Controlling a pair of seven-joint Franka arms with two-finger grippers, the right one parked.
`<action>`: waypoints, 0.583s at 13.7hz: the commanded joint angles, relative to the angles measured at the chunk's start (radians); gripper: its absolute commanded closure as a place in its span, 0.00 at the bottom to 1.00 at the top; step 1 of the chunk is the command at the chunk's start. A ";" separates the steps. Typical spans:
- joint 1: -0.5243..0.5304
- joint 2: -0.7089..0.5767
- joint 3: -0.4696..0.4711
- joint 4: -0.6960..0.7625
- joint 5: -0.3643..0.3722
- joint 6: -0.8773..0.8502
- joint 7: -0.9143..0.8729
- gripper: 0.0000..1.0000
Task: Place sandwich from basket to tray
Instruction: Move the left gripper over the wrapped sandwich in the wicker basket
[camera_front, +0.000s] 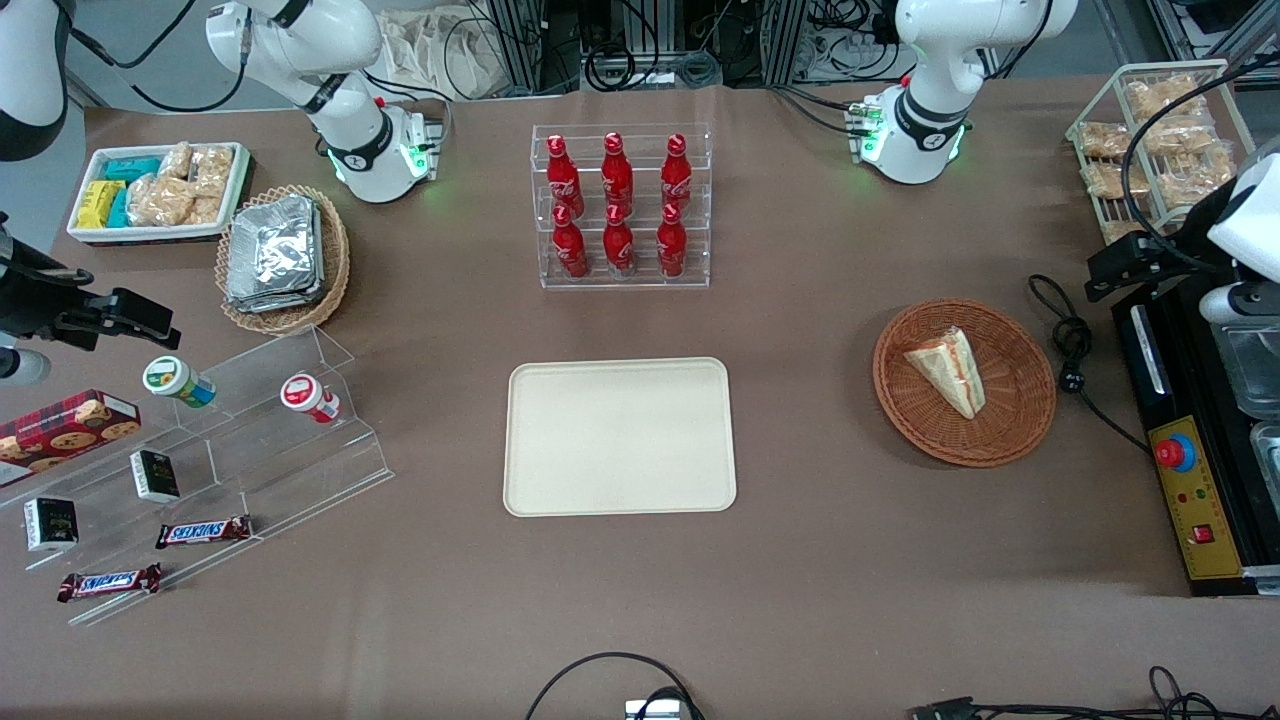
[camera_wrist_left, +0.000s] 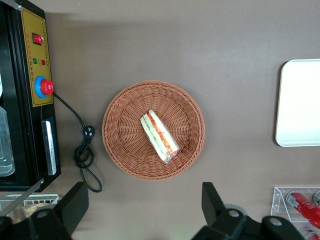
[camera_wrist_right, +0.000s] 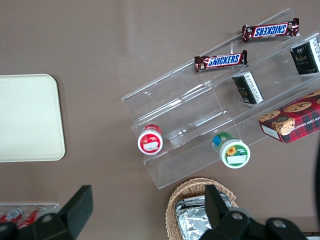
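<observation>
Sandwich (camera_front: 948, 370): one triangular white-bread wedge, lying inside the basket (camera_front: 1020, 425), its striped filling edge showing red, orange and green in the wrist view (camera_wrist_left: 160, 136).

Basket, round, reddish-brown wicker (camera_wrist_left: 125, 150): stands on the brown table (camera_front: 800, 600) toward the working arm's end, well apart from the tray.

Tray (camera_front: 618, 436): cream-beige, rectangular, rounded corners, flat on the table at mid-length; nothing rests on it. One edge of it also shows in the left wrist view (camera_wrist_left: 300, 102).

Gripper (camera_wrist_left: 145, 212): left arm's, raised above the table beside the basket, touching nothing; its two dark fingers (camera_wrist_left: 212, 200) stand wide apart, holding nothing. In the front view the arm's head sits over the black machine (camera_front: 1200, 500).

Black machine with yellow panel and red button: at the working arm's table end, its coiled cable (camera_front: 1070, 345) lying just beside the basket.

Clear rack of six red bottles (camera_front: 620, 205): farther from the front camera than the tray.
</observation>
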 joint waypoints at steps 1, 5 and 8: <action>-0.007 0.003 0.004 0.015 0.017 -0.014 -0.016 0.00; 0.002 0.022 0.007 0.006 0.010 -0.003 -0.022 0.00; 0.002 0.020 0.010 -0.089 0.016 0.075 -0.079 0.00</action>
